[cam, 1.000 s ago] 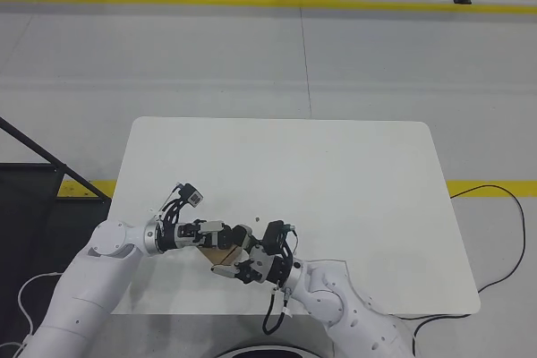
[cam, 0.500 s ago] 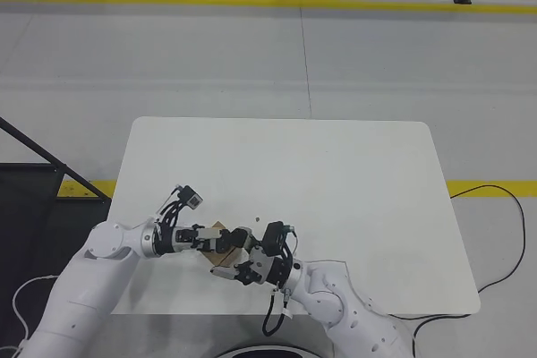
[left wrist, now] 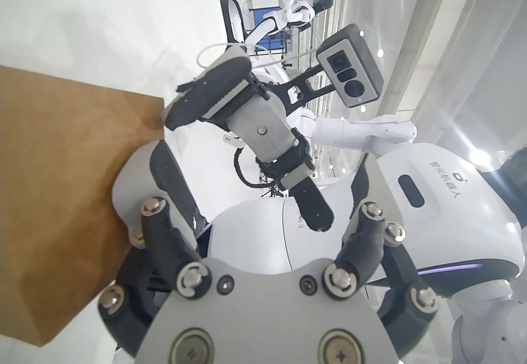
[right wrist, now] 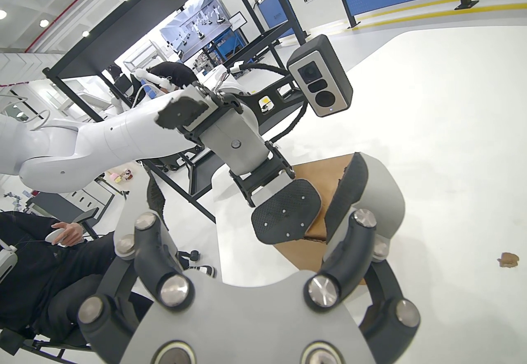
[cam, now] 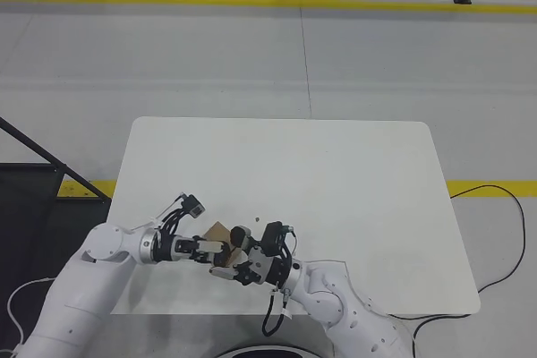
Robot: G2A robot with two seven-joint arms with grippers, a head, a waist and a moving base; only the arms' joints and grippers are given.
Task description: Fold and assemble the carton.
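Observation:
A small brown carton [cam: 218,234] sits near the front left of the white table [cam: 340,179], tilted up between the two grippers. My left gripper [cam: 208,249] comes in from the left and is open. In its wrist view the carton [left wrist: 53,176] lies against the outer side of one finger [left wrist: 164,176]. My right gripper [cam: 235,267] meets it from the right, open too, and the fingers of both interlock. In the right wrist view a carton panel [right wrist: 321,172] stands between my right finger [right wrist: 362,192] and a pad of the left gripper [right wrist: 288,213].
A tiny brown scrap [right wrist: 507,259] lies on the table just beyond the grippers. The table's front edge is close behind both wrists. A black frame [cam: 18,134] stands off the table's left side.
My left arm has drawn nearer the table's front edge. The carton, earlier under the grippers, now stands tilted up on their far side. The right arm has barely shifted.

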